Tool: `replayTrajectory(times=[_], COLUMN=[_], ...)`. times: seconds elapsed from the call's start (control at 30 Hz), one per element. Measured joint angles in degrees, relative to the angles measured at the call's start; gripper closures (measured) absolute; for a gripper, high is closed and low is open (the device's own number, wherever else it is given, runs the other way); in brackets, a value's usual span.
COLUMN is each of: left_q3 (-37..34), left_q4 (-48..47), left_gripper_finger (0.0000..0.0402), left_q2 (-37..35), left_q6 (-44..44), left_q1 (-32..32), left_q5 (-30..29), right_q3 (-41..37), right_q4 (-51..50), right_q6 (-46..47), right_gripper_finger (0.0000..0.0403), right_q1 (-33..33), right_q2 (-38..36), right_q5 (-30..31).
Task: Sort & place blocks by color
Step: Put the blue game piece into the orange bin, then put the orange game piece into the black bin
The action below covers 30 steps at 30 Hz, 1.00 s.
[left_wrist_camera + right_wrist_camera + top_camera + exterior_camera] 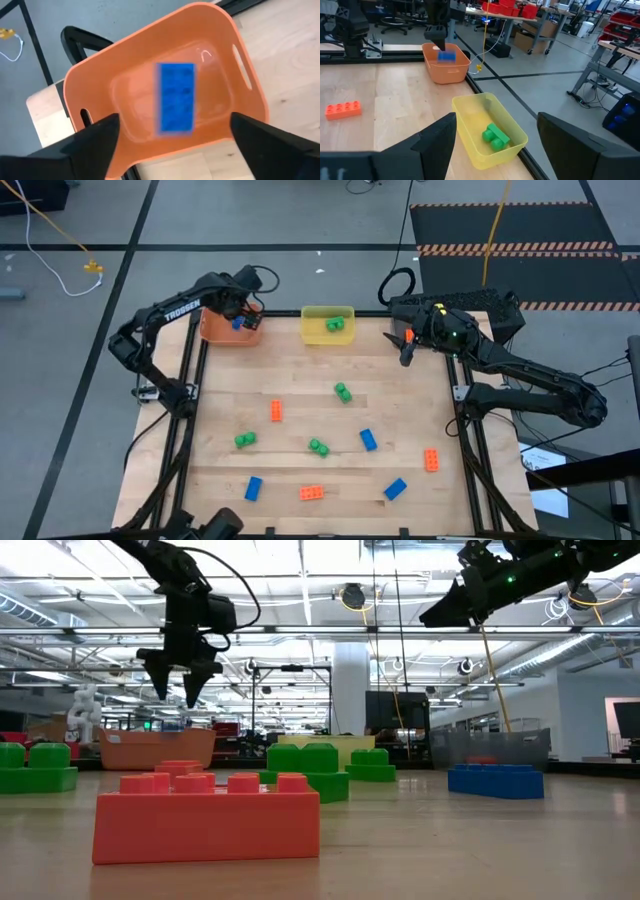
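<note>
Since its fingers are spread, left gripper [170, 145] above the orange plastic bin [100, 85] has apparently dropped the blurred blue studded brick [176, 97]; right gripper [495, 150] waits open near the yellow bin [470, 110].

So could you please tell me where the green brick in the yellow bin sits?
The green brick lies inside the yellow bin, right of the orange bin.

An orange bin [222, 328] sat at the wooden table's [300, 385] 11 o'clock edge; a yellow bin [312, 326] stood at 12 o'clock, just beside it.
</note>
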Motion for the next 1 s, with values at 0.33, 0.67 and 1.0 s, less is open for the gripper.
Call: replayTrajectory(times=[0.33, 0.67, 1.0], left_q3=[0.00, 0.00, 0.00], left_q4=[-1.23, -1.38, -1.50], left_gripper_finger=[0.0048, 0.0084, 0.0076], left_q2=[0.00, -0.07, -0.07], left_q6=[-1.35, -3.74, -14.26], left_q1=[-0.40, -10.20, -29.53], left_q5=[1.49, 14.47, 14.53], right_q3=[0.00, 0.00, 0.00], right_q4=[-0.46, -0.42, -0.70], right_q6=[0.03, -0.45, -0.39], right_gripper_finger=[0.0135, 0.0135, 0.0135], right_q1=[0.00, 0.00, 0.00], right_q2=[0.00, 0.00, 0.00], right_q5=[0.00, 0.00, 0.00])
